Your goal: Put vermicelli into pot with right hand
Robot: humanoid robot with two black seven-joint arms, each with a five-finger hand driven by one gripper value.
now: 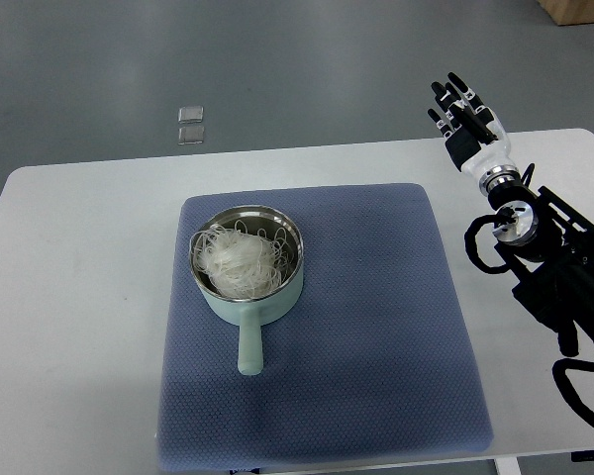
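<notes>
Table: we see a white table (79,297) with rounded corners filling most of the top view, with grey floor beyond its far edge.
Mat: a blue-grey textured mat (376,327) lies square on the middle of the table, reaching almost to the near edge.
Pot: we find a pale green pot (246,272) with a metal inside standing on the mat's left half; its short handle points to six o'clock.
Vermicelli: the tangle of white vermicelli (238,257) lies inside the pot, heaped toward the nine o'clock side of the bowl, a few loops riding up the far wall.
Right hand: our right hand (462,111) is at about two o'clock from the pot and well apart from it, past the far right corner of the mat and over the table's far edge; it holds nothing.
Fingers: we see the dark fingers (442,94) stretched out and slightly apart, pointing to about eleven o'clock.
Right arm: the black arm (559,267) comes in from the right edge, with looped cables beside it.
Floor: two small clear squares (190,125) lie on the floor at eleven o'clock from the pot, beyond the table.
</notes>
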